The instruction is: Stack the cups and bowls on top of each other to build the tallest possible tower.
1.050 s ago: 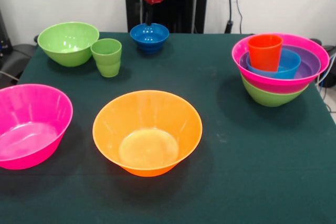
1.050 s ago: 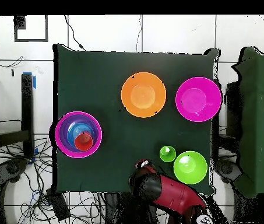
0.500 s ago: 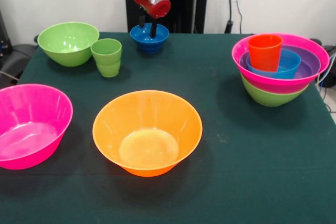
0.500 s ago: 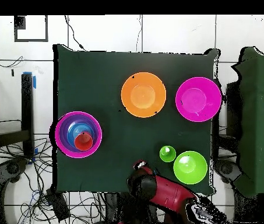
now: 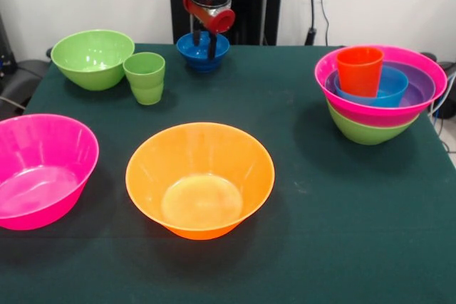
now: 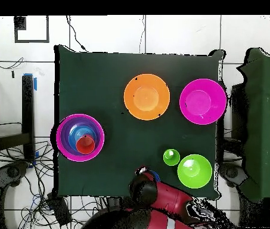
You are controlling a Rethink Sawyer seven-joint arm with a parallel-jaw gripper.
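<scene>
Tower (image 5: 381,97): nested pile found at one edge of the surface (image 5: 313,233); green base, wide pink rim, purple and blue bowls inside, orange-red cup (image 5: 359,70) on top.
Loose bowls, counted: four — one orange (image 5: 200,179), one pink (image 5: 39,169), one green (image 5: 92,58), one small blue (image 5: 203,51); the four were seen apart from one another, so the count was four.
Loose cups, counted: one light green cup (image 5: 145,77), set just beside the green bowl.
Gripper (image 5: 204,42): lowered at the small blue bowl, dark fingers (image 5: 212,46) reaching into it.
Finger state: open, not grasping the bowl.
</scene>
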